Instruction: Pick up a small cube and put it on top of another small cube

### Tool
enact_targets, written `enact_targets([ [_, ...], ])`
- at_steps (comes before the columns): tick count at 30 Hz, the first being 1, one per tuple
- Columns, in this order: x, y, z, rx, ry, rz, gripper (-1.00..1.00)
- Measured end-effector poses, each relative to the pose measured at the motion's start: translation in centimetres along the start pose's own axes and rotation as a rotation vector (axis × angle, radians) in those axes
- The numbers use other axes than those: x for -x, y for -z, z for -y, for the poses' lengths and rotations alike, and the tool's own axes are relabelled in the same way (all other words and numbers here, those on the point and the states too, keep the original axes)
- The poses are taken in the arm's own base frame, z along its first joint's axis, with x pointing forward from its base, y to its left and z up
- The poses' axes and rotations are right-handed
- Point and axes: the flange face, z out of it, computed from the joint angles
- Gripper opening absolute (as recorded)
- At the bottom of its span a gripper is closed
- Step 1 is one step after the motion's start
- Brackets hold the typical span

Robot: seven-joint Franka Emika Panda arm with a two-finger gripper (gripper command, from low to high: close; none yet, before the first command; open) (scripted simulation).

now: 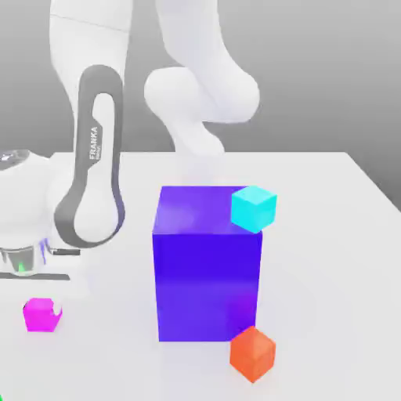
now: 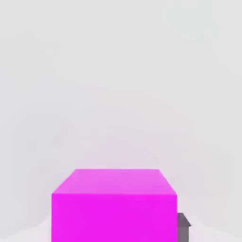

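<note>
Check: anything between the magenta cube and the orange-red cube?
Nothing visible on the bare table between magenta cube and orange-red cube. The big blue-violet block stands close beside that line, one corner next to the orange-red cube.

A simulated test scene, not a real room. A bare white tabletop (image 1: 329, 235) carries plain, flat-coloured blocks. The backdrop is featureless grey.

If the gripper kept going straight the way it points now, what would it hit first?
The gripper points down at the magenta cube and its jaws are shut on it. So, going on, it would likely press that cube into the white table right beneath it.
</note>
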Motion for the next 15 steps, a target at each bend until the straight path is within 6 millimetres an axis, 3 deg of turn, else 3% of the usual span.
enact_targets([
  [2,-0.1,1.1,0.0,0.001,0.001,-0.001,-1.0],
  [7,-0.5,6.0,0.4,0.0,0.028,0.0,-1.0],
  [15,-7.7,8.6,6.0,0.005,0.429,0.005,-1.0],
])
